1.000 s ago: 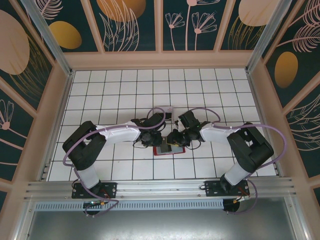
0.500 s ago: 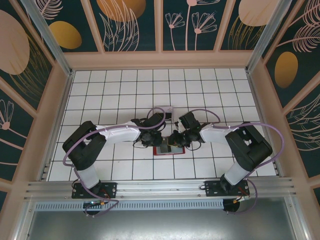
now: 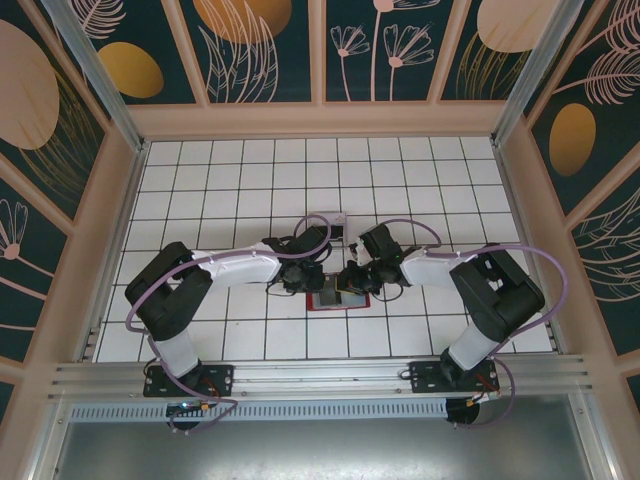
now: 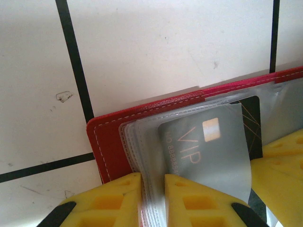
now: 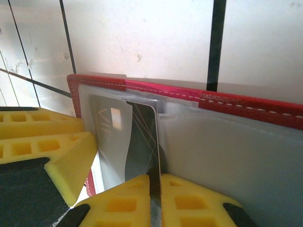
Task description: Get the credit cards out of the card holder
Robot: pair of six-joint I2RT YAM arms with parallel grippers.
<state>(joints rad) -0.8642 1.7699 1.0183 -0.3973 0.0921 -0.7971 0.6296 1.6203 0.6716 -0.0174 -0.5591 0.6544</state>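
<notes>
Card holder: red card holder (image 3: 340, 302) lies open and flat on the white-tiled worktop (image 3: 220, 180), front middle, under both wrists. Its long axis runs left–right in the top view.
Holder detail: the stitched red rim (image 4: 111, 142) borders a stack of clear leaves (image 4: 142, 156) fanned at one end.
Grey card: the grey card (image 4: 208, 151) marked "VIP" with a gold chip sits partly out of its leaf. It is tilted, with its lettering running along its long side.
Dark part: the dark part (image 5: 142, 135) with thin gold lines is the same VIP card where it sticks out of the leaf, its long axis running from the rim toward the right wrist camera.
Left gripper: the left gripper (image 4: 152, 182) is nearly closed, its yellow fingers (image 4: 109, 203) pinching the edge of the clear leaves.
Right gripper: the right gripper (image 5: 155, 184) is closed to a slit, with the VIP card's thin edge caught between its yellow fingers (image 5: 194, 203).
Spacing: the two grippers are just beside each other over the holder; whether they touch cannot be told.
</notes>
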